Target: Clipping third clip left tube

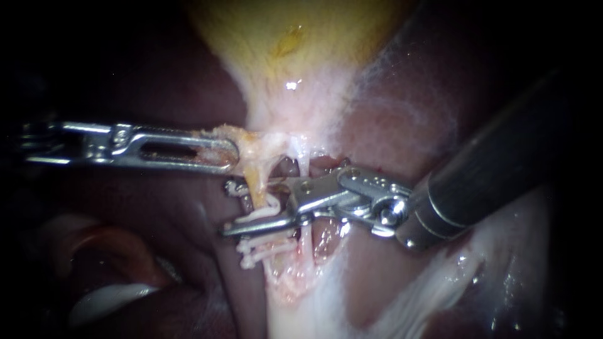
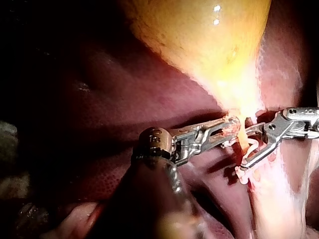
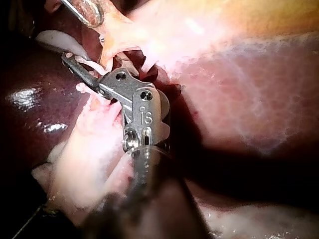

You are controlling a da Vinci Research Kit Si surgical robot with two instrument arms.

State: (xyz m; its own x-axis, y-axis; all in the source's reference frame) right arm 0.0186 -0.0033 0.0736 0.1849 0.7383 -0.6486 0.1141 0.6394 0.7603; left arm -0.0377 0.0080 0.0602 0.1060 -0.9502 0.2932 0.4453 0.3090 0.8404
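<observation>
Where the left tube (image 1: 254,182) runs: from the stretched tissue under the gallbladder (image 1: 295,37) down between the jaws of our right instrument (image 1: 233,209), with the liver (image 1: 389,132) behind.
Left instrument (image 1: 233,154): our jaws are closed on the neck tissue (image 1: 254,143) at the foot of the gallbladder and hold it out to the side. We judge that this tension is what straightens the tube, so we should hold steady and pull no harder.
Right instrument: our jaws stand a little apart, carrying a white clip (image 1: 269,206) that touches both, and they straddle the left tube from the side.
Placed clips (image 1: 267,250): white clips, two as far as we can tell, sit on the tube just beyond the lower jaw. We think the new one belongs on the gallbladder side of them, apart and not overlapping.
Right tube (image 1: 306,237): it passes close to the hinge end of the jaws. We cannot tell whether it is clear of them, so we should check before squeezing.
Jaw tips: both should show past the tube's far edge, so the clip spans it whole.
Closing: square across the tube and slow, with no twist or drag, lest the thin tissue tear.
</observation>
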